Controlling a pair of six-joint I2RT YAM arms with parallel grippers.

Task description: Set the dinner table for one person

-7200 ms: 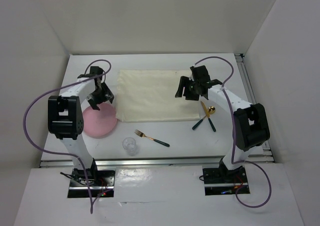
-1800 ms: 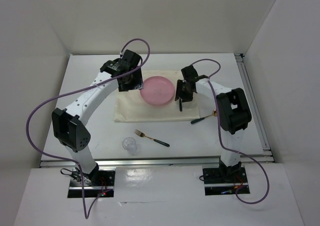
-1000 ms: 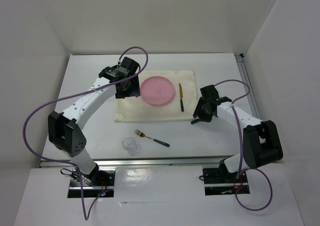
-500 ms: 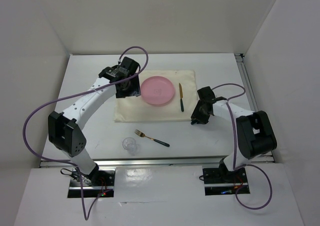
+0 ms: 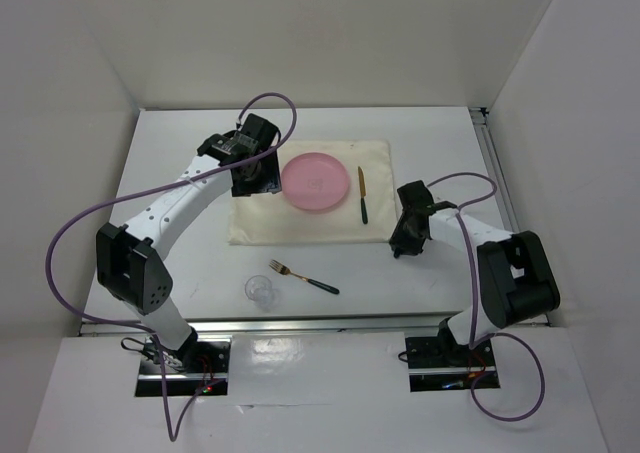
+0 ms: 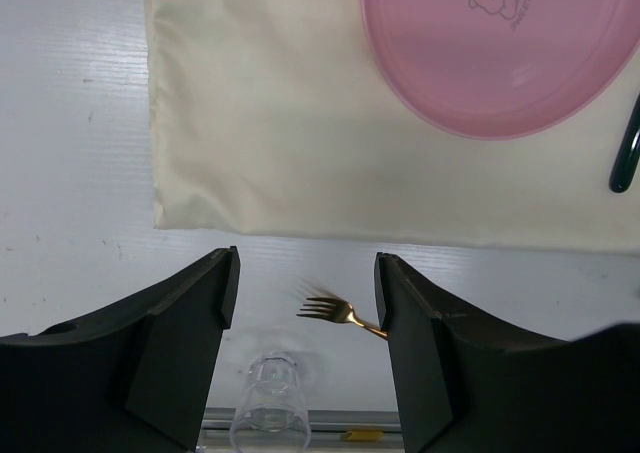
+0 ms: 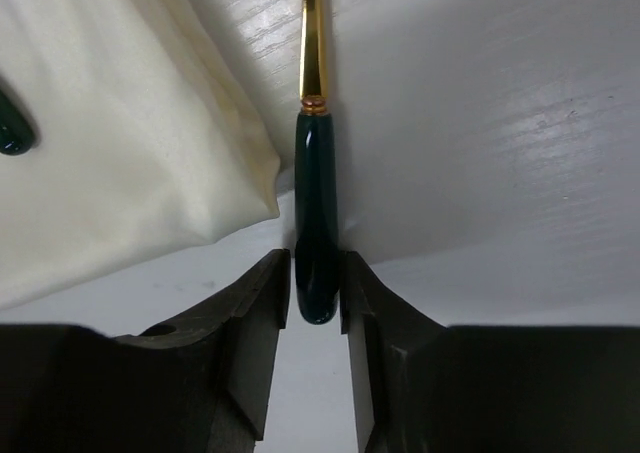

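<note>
The white surface (image 5: 180,143) fills the top view, with metal rails along its right and near edges. A cream cloth (image 5: 300,213) lies flat on its far middle. A pink plate (image 5: 315,181) sits on the cloth and has a small bear drawing printed at its centre. Just right of the plate, also on the cloth, lies a knife (image 5: 362,195) with a gold blade and a dark green handle.

The left hand (image 6: 307,273) hangs over the left part of the cloth, beside the plate. Its fingers are spread wide with nothing between them.

The right hand (image 7: 315,273) is low over the bare surface at the cloth's near right corner. A utensil (image 7: 315,203) with a gold stem and a dark green handle lies there, just beside the cloth's edge, and its head is out of sight. The fingers (image 7: 255,313) stand tight on either side of the handle's end. Whether they truly pinch it I cannot tell.

Nearer the arms, a gold fork (image 5: 303,277) with a green handle lies on the surface. A small clear glass (image 5: 261,292) stands just beside its tines.
</note>
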